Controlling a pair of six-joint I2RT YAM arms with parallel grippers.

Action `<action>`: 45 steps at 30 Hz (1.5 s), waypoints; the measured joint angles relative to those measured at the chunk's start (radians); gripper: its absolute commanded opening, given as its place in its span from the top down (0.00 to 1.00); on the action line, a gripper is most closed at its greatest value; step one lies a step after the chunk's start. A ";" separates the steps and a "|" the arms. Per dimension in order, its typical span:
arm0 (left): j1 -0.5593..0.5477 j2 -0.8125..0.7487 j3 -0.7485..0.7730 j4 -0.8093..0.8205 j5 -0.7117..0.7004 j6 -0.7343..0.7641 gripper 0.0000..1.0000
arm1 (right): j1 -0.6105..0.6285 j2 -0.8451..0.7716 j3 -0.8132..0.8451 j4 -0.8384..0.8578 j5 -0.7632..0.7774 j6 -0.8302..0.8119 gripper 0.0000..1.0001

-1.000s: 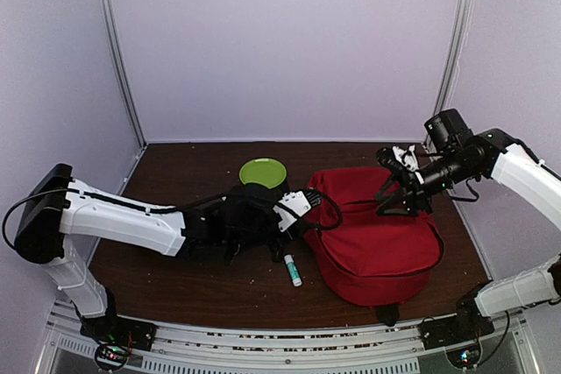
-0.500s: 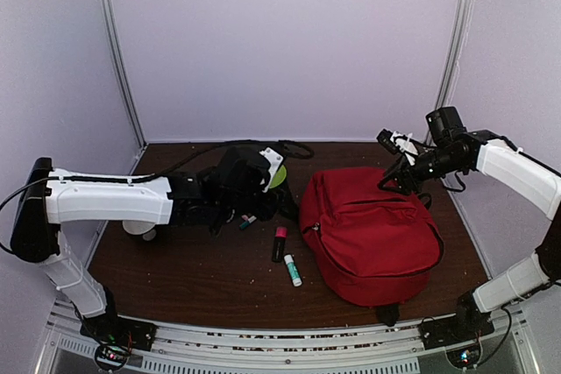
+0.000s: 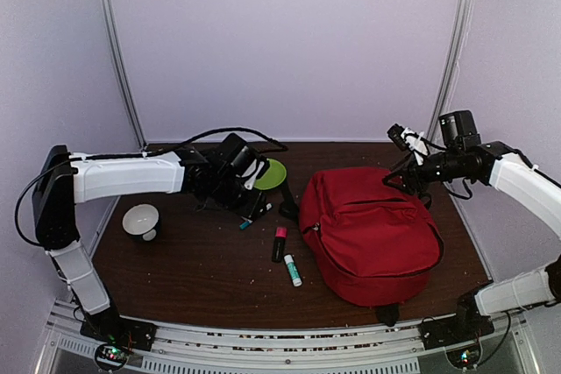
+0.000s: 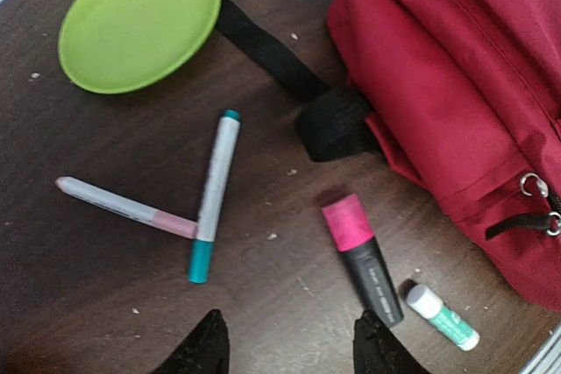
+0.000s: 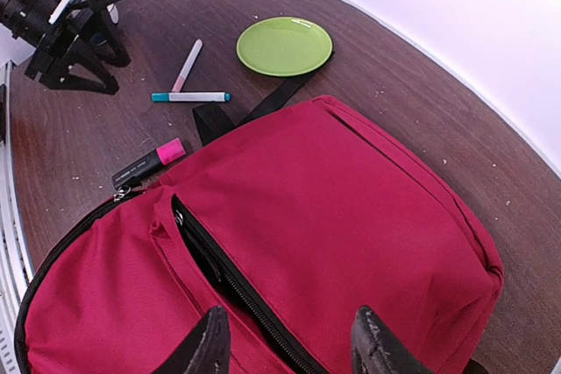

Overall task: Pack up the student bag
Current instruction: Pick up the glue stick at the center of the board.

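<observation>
The student bag (image 3: pixel 372 234) is lying flat on the right side of the table (image 3: pixel 202 278), with its front pocket zip partly open.

Risk: the teal-capped marker (image 4: pixel 213 194) is touching the pink-tipped pen (image 4: pixel 123 208) at one end, so closing on one is likely to drag or roll the other. The pocket slit is looking narrow and nothing is holding it apart, so an item may catch on its edge.

The left pincer (image 4: pixel 289 352) is hovering spread above the table near the marker, gripping nothing. The right pincer (image 5: pixel 289 343) is hanging spread over the bag, holding nothing.
</observation>
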 measured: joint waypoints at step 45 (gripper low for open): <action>-0.269 0.449 0.359 -0.337 0.149 -0.371 0.61 | 0.001 -0.029 -0.042 0.026 0.014 -0.050 0.51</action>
